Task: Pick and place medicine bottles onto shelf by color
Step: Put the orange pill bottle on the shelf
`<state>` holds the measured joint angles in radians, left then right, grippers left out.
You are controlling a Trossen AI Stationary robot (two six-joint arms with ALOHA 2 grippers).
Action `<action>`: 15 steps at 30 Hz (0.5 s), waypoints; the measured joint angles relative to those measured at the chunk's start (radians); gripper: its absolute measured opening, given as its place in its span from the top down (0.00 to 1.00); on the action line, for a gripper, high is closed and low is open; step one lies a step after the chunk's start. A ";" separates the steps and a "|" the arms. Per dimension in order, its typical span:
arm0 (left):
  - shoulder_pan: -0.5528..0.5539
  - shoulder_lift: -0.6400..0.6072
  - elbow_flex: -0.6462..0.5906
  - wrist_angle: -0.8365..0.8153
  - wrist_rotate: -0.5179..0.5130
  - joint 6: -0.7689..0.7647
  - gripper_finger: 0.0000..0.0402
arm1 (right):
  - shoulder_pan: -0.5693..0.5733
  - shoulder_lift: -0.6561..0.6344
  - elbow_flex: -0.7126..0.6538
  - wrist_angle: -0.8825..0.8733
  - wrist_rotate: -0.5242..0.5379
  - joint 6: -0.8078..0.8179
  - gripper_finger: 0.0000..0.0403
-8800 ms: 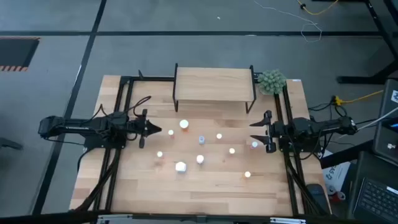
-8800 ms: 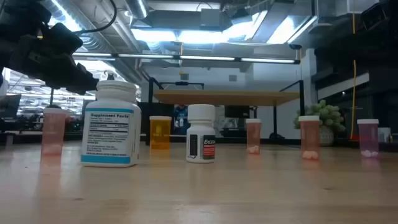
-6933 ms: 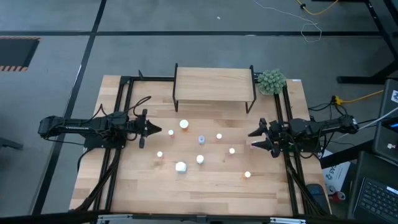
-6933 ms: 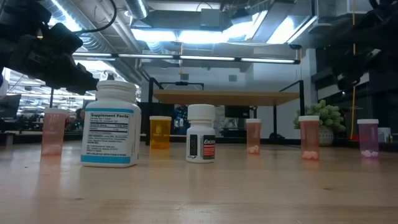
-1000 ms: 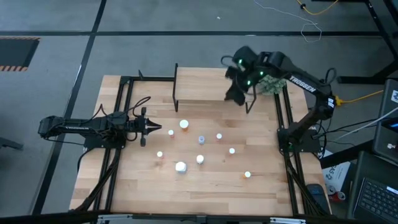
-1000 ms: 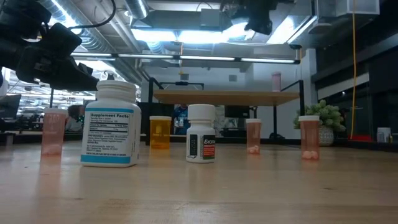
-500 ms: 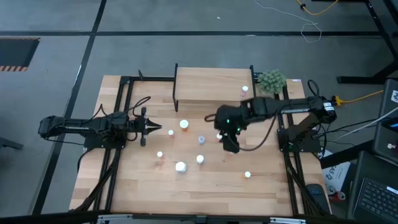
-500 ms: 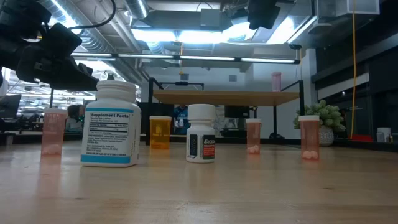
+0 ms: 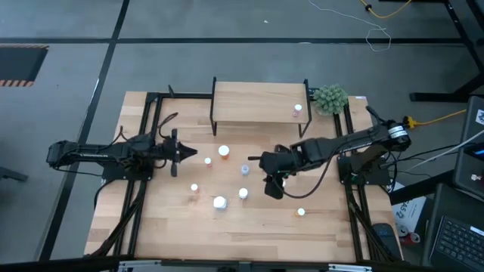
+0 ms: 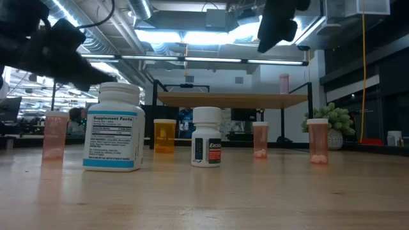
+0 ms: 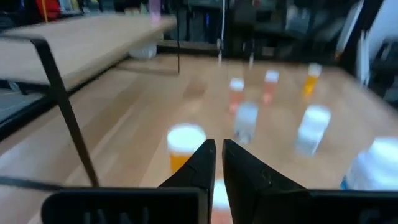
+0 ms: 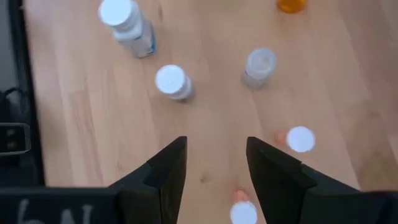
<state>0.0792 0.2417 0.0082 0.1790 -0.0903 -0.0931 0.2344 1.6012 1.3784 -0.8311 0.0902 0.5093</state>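
Observation:
Several small white-capped bottles stand on their bases on the tabletop: an orange one [image 9: 224, 151], a grey one [image 9: 244, 169], a large white one [image 9: 220, 202], a small white one [image 10: 206, 137] and pink ones [image 10: 317, 140]. One pink bottle [image 9: 297, 109] stands near the right end of the shelf [image 9: 253, 102]. My right gripper [image 9: 272, 187] hangs open above the middle bottles and holds nothing; its wrist view [image 12: 214, 155] shows a pink bottle [image 12: 300, 139] below. My left gripper [image 9: 185, 157] is shut and empty at the left, with the orange bottle [image 11: 185, 144] just ahead of it.
A green bushy plant [image 9: 330, 98] stands beside the shelf's right end. Black frame rails [image 9: 147, 136] run along both table sides. One more bottle [image 9: 301, 212] stands near the front right, with bare wood along the near edge.
My right gripper has come away from the shelf's right end, toward the table's near edge and a little to the left, and now hangs open over the middle bottles. The pink bottle stays standing on the shelf.

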 joint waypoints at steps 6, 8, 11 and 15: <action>0.000 0.000 0.000 0.062 -0.029 -0.085 0.94 | 0.000 0.000 -0.027 0.070 0.041 0.010 0.58; 0.000 0.000 0.000 0.058 -0.034 -0.085 0.94 | 0.000 0.000 -0.027 0.077 0.102 0.010 0.58; 0.000 0.000 0.000 0.057 -0.034 -0.085 0.94 | 0.000 0.000 -0.027 0.080 0.202 0.006 0.58; 0.000 0.000 0.000 0.058 -0.030 -0.088 0.94 | -0.001 0.000 -0.027 0.079 0.242 0.062 0.58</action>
<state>0.0792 0.2420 0.0086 0.2367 -0.1208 -0.1810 0.2337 1.6012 1.3514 -0.7520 0.3323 0.5711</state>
